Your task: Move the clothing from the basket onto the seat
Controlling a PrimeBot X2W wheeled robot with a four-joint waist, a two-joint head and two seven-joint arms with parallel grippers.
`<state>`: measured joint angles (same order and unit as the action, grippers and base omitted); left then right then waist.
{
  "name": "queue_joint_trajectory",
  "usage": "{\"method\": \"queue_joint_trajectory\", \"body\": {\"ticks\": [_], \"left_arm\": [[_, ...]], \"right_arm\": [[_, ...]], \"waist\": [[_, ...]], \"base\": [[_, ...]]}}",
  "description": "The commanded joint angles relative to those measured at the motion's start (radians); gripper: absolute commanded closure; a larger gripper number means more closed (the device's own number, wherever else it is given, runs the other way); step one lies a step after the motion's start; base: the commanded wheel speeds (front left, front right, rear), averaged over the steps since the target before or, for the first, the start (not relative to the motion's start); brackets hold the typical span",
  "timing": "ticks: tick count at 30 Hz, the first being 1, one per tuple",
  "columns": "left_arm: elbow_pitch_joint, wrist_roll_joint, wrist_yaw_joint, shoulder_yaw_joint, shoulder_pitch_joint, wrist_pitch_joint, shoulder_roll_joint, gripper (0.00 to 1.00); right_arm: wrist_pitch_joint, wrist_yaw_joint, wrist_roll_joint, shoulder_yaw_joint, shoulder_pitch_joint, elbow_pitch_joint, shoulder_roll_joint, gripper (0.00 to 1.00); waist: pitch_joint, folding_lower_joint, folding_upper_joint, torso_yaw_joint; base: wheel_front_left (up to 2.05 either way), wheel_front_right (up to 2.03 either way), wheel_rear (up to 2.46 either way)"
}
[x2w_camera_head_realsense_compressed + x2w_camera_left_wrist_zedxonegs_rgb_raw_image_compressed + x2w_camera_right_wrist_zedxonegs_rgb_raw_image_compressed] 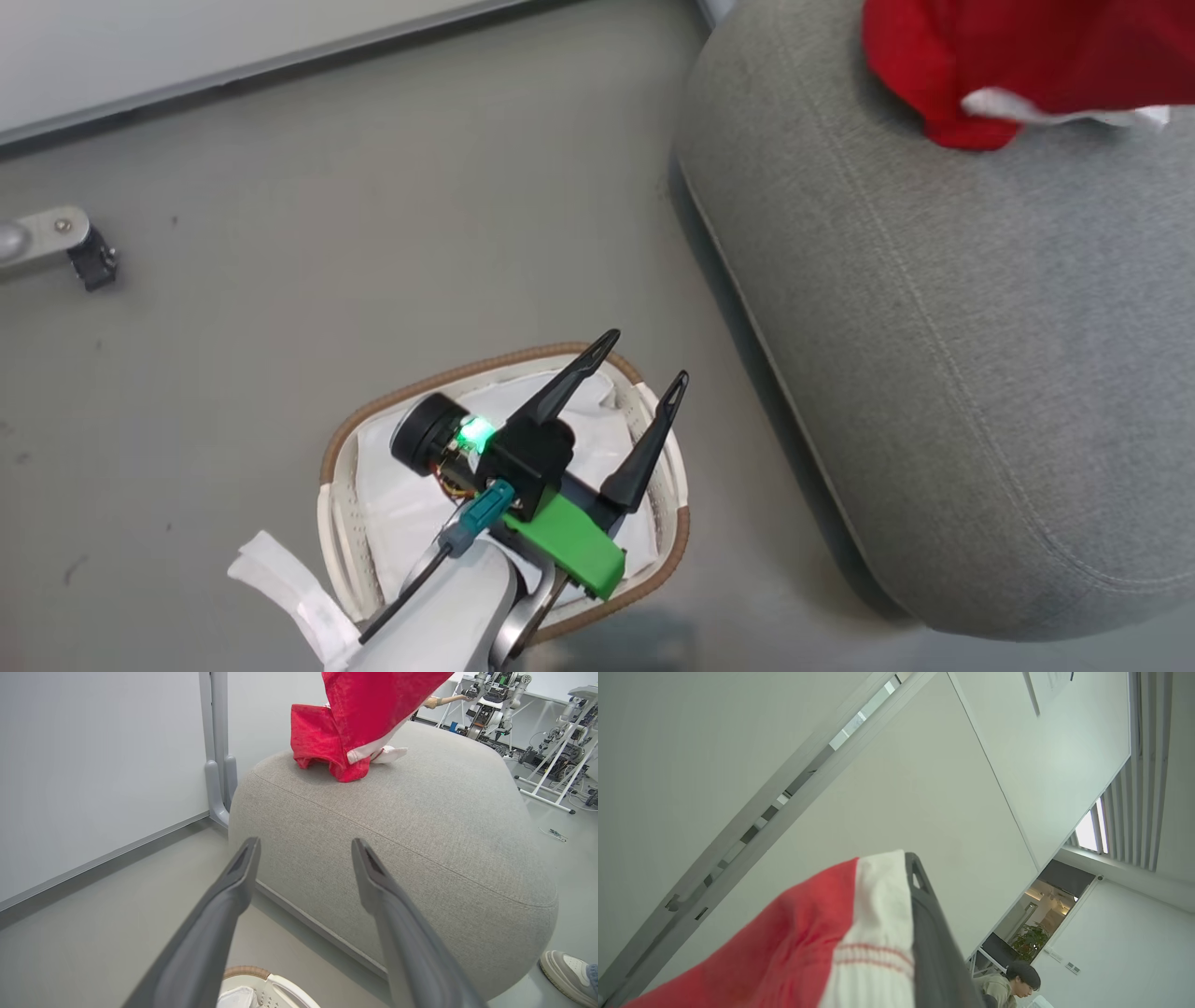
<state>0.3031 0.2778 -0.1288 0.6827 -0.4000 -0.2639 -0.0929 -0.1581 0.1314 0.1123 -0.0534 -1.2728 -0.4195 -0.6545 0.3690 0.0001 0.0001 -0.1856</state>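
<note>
The clothing (1027,56) is bright red with white trim, and it lies on top of the grey seat (934,327), one part hanging from above. My right end effector (903,872) is clamped on its white striped cuff, while my left end effector (646,356) stands wide apart over the basket (467,371), holding nothing.

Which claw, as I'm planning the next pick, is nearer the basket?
Left. The left claw hovers open just above the basket; the right claw grips clothing that hangs over the seat, well away.

One seat (934,327), one basket (448,376), one shoe (563,970), one person (1013,984).
</note>
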Motion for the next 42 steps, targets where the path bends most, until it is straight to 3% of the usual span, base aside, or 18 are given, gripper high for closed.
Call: {"method": "queue_joint_trajectory", "body": {"ticks": [1,6,9,16,20,27,28,29,30,31,32,33,42], "left_arm": [[-0.010,-0.009,-0.002,0.006,-0.025,-0.001,-0.002,0.00],[-0.029,-0.010,-0.002,0.023,-0.056,-0.001,-0.007,0.00],[-0.031,-0.012,-0.002,0.033,-0.072,-0.001,-0.013,0.00],[-0.034,-0.018,-0.002,0.029,-0.096,-0.001,-0.038,0.00],[-0.042,-0.019,-0.002,0.021,-0.099,-0.001,-0.041,0.00],[-0.039,-0.021,-0.002,0.028,-0.114,-0.001,-0.047,0.00],[-0.037,-0.020,-0.002,0.026,-0.114,-0.001,-0.049,0.00],[-0.036,-0.020,-0.002,0.024,-0.113,-0.001,-0.051,0.00],[-0.034,-0.019,-0.002,0.024,-0.113,-0.001,-0.052,0.00],[-0.032,-0.018,-0.002,0.025,-0.113,-0.001,-0.053,0.00],[-0.029,-0.016,-0.002,0.025,-0.112,-0.001,-0.054,0.00],[-0.026,-0.014,-0.002,0.025,-0.108,-0.001,-0.056,0.00],[-0.012,-0.002,-0.003,0.003,-0.080,-0.001,-0.065,0.00]], "right_arm": [[0.009,-0.001,-0.013,0.026,-0.010,-0.017,-0.020,1.00],[0.010,-0.001,-0.020,0.104,0.031,-0.082,-0.059,1.00],[-0.027,-0.001,-0.007,0.140,0.094,-0.133,-0.041,1.00],[-0.079,-0.001,0.029,0.227,0.194,-0.252,0.058,1.00],[-0.099,-0.001,0.079,0.244,0.234,-0.327,0.137,1.00],[-0.107,-0.001,0.121,0.269,0.269,-0.359,0.213,1.00],[-0.108,-0.001,0.126,0.271,0.277,-0.346,0.225,0.94],[-0.108,-0.001,0.127,0.272,0.288,-0.336,0.236,0.75],[-0.108,-0.001,0.129,0.273,0.298,-0.328,0.244,0.69],[-0.108,-0.001,0.130,0.275,0.310,-0.318,0.251,0.28],[-0.108,-0.001,0.132,0.274,0.317,-0.311,0.259,0.08],[-0.108,-0.001,0.134,0.273,0.327,-0.301,0.268,0.00],[-0.108,-0.001,0.117,0.218,0.442,-0.221,0.332,0.00]], "waist": [[0.064,-0.0001,-0.0001,0.059],[0.122,-0.0001,-0.0001,0.106],[0.160,-0.0001,-0.0001,0.129],[0.225,-0.0001,-0.0001,0.157],[0.253,-0.0001,-0.0001,0.149],[0.261,-0.0001,-0.0001,0.119],[0.260,-0.0001,-0.0001,0.113],[0.257,-0.0001,-0.0001,0.106],[0.254,-0.0001,-0.0001,0.101],[0.249,-0.0001,-0.0001,0.095],[0.245,-0.0001,-0.0001,0.089],[0.238,-0.0001,-0.0001,0.083],[0.152,-0.0001,-0.0001,0.032]], "base": [[0.00,0.00,0.00],[0.00,0.00,0.00],[0.00,0.00,0.00],[0.00,0.00,0.00],[0.00,0.00,0.00],[0.00,0.00,0.00],[0.00,0.00,0.00],[0.00,0.00,0.00],[0.00,0.00,0.00],[0.00,0.00,0.00],[0.00,0.00,0.00],[0.00,0.00,0.00],[0.00,0.00,0.00]]}}
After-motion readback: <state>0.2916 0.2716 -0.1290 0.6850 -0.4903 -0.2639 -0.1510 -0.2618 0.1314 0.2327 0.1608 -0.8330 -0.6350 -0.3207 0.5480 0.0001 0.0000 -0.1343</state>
